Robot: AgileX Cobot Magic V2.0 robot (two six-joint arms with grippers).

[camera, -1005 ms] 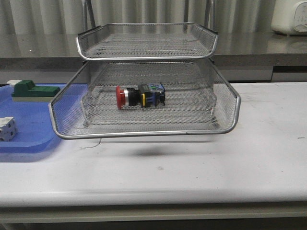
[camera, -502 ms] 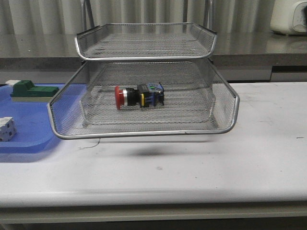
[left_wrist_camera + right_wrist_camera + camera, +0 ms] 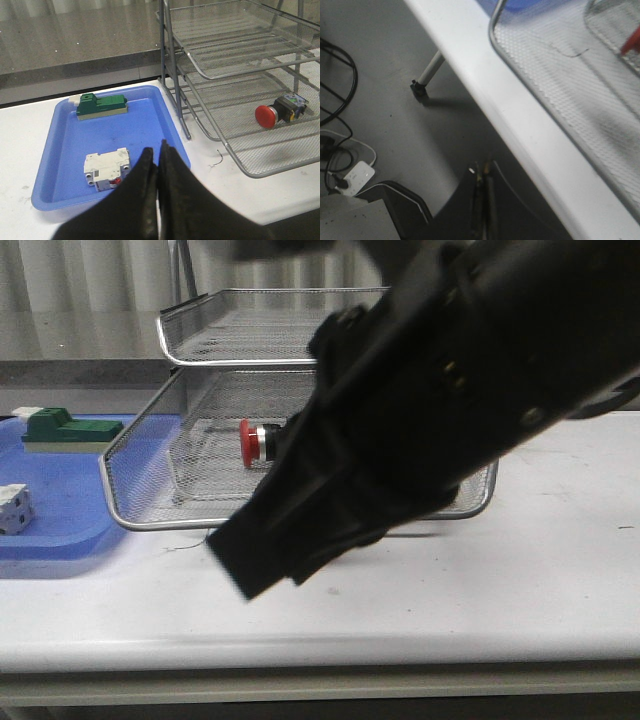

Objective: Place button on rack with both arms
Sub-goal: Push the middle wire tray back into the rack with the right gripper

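The button (image 3: pixel 251 440) lies on its side in the pulled-out lower tray of the silver mesh rack (image 3: pixel 140 516); only its red head shows in the front view. A bulky black arm (image 3: pixel 430 400) crosses close to the front camera and hides the button's body and much of the rack. In the left wrist view the whole button (image 3: pixel 277 111) lies in the rack (image 3: pixel 235 150). My left gripper (image 3: pixel 156 152) is shut and empty, above the blue tray's near edge, apart from the rack. My right gripper (image 3: pixel 482 172) is shut and empty, off the table's front edge over the floor.
A blue plastic tray (image 3: pixel 150 120) left of the rack holds a green block (image 3: pixel 100 105) and a white block (image 3: pixel 106 169). The table's front edge (image 3: pixel 520 135) runs beside the right gripper. Below are a table leg (image 3: pixel 427 75) and cables with a power strip (image 3: pixel 350 177).
A black arm has swung in close to the front camera and now covers most of the rack and the button's body. The rack and button have not moved.
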